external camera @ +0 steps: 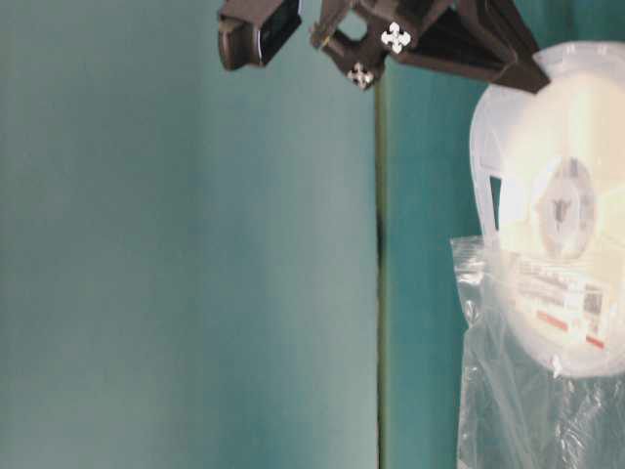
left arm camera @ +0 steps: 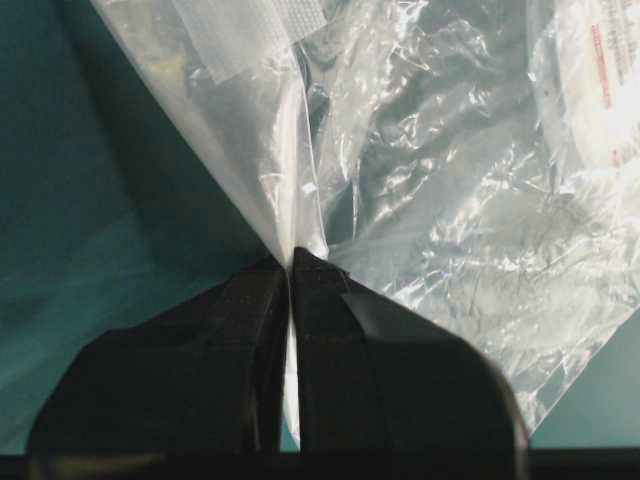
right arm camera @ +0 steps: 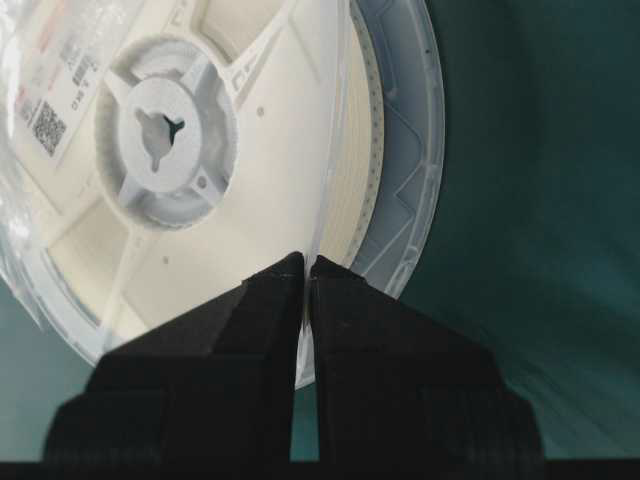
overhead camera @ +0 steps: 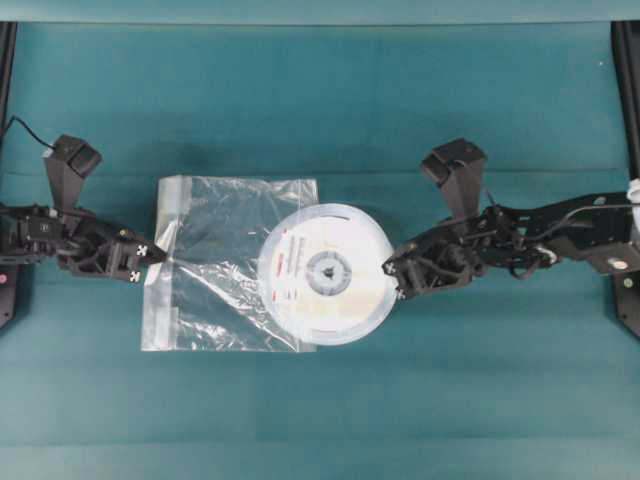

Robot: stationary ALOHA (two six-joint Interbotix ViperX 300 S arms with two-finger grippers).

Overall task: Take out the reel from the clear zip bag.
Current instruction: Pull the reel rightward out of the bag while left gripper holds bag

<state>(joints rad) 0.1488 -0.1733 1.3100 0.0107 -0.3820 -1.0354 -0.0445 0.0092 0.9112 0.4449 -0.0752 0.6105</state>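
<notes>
The white reel (overhead camera: 328,273) with its grey hub and red-striped label sticks most of the way out of the right side of the clear zip bag (overhead camera: 225,262). My right gripper (overhead camera: 392,268) is shut on the reel's right rim; in the right wrist view the jaws (right arm camera: 307,262) pinch the thin flange of the reel (right arm camera: 200,150). My left gripper (overhead camera: 162,257) is shut on the bag's left edge; in the left wrist view the plastic (left arm camera: 430,180) is pinched between the jaws (left arm camera: 292,256). The table-level view shows the reel (external camera: 562,205) emerging from the bag (external camera: 527,410).
The teal cloth table (overhead camera: 320,400) spreads around both arms. Black frame posts (overhead camera: 628,60) stand at the far left and right edges. The bag's whitish zip strip (overhead camera: 170,205) lies along its left side.
</notes>
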